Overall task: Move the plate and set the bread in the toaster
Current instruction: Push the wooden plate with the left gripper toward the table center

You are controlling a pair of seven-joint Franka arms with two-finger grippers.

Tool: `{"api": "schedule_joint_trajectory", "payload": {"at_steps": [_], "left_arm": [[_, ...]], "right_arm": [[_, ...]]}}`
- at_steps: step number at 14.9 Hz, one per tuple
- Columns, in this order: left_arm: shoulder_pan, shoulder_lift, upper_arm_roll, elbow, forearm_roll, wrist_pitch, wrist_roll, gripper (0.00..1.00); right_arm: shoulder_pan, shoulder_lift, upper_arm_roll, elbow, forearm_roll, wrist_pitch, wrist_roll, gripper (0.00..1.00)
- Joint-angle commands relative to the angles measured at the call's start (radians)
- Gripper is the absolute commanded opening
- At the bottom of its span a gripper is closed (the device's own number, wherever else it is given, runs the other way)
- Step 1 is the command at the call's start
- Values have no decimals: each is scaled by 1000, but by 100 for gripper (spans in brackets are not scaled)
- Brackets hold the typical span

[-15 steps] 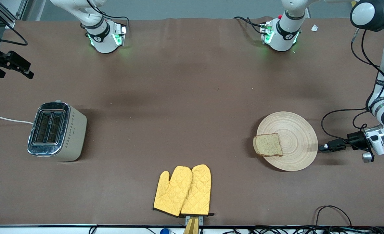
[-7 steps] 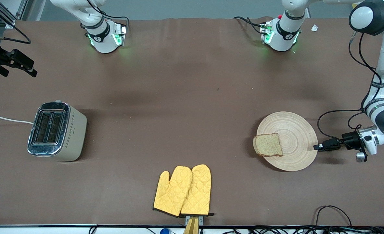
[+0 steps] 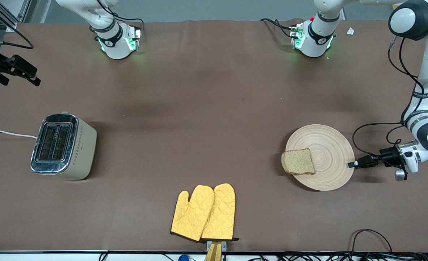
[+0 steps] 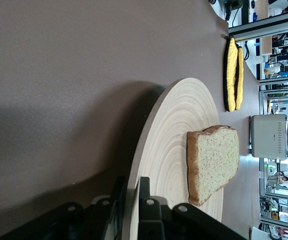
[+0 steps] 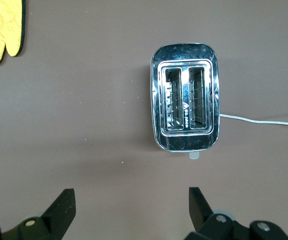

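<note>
The light wooden plate (image 3: pixel 330 145) lies on the brown table toward the left arm's end. The slice of brown bread (image 3: pixel 298 161) lies on the plate's edge on the toaster's side and overhangs the rim a little. My left gripper (image 3: pixel 349 165) is low at the plate's rim; in the left wrist view (image 4: pixel 132 182) its jaws are closed on the rim, one above and one below, with the plate (image 4: pixel 173 130) and bread (image 4: pixel 216 160) ahead of them. The beige toaster (image 3: pixel 63 146) stands toward the right arm's end with empty slots. My right gripper (image 3: pixel 18 78) hangs open above the table by the toaster (image 5: pixel 185 110).
A pair of yellow oven mitts (image 3: pixel 204 212) lies near the table's front edge, about midway between toaster and plate. The toaster's white cord (image 3: pixel 7 133) runs off the table's end. Black cables hang beside the left wrist.
My left gripper has slid in toward the plate until its jaws sit over the rim and grip it. The plate and bread have barely shifted. The right gripper has drifted slightly.
</note>
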Motion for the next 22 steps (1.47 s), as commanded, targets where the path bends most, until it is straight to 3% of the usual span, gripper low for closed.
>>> {"api": "schedule_joint_trajectory", "payload": {"at_steps": [1, 7, 10, 13, 15, 18, 22], "left_arm": [[-8, 10, -1, 20, -5, -16, 25, 10], [-25, -4, -47, 24, -5, -50, 104, 2], [-23, -19, -152, 11, 0, -73, 93, 1], [-69, -64, -212, -65, -5, 3, 73, 0], [-138, -58, -229, -69, -14, 13, 35, 0], [-272, -58, -232, -66, -32, 79, -98, 0], [-449, -46, -232, -59, -98, 220, -156, 0]], "right_arm": [[2, -20, 0, -17, 7, 13, -1, 100], [20, -22, 6, -17, 7, 13, -1, 100], [18, -22, 3, -17, 7, 13, -3, 100], [17, -20, 3, -18, 7, 3, -1, 100], [27, -19, 5, -15, 8, 16, 0, 100], [37, -11, 3, -20, 128, 74, -1, 100], [100, 136, 8, -26, 136, 178, 8, 100]]}}
